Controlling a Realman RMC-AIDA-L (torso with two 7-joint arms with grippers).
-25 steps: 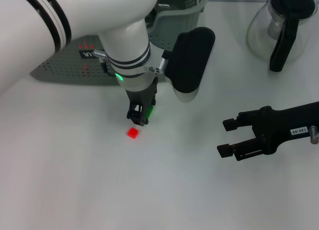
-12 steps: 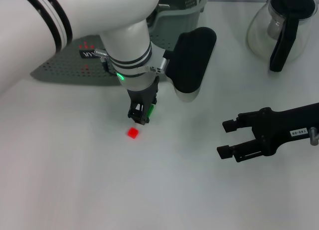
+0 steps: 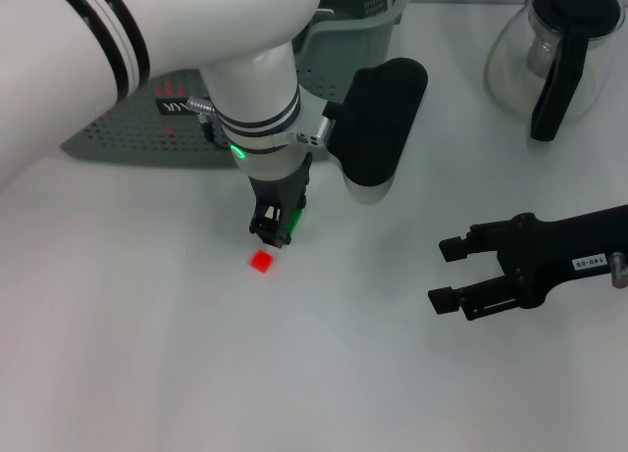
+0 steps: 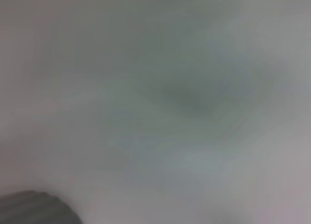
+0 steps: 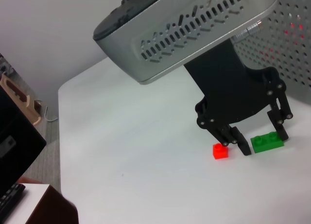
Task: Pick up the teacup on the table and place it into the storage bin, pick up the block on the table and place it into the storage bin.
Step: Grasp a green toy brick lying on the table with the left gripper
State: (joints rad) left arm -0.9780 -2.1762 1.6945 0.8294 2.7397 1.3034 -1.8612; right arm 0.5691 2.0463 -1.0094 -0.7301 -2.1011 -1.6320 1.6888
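Barely shifted over the last second, the left gripper hung with fingers closed on the small green plastic block, while the right gripper idled open.

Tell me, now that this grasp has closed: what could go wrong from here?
1. The red block sits right beside one finger of the left gripper, so moving may knock it.
2. The green block lies off-centre between the closed fingers and could twist or pop out.

The right gripper is parked apart and looks like no hazard.
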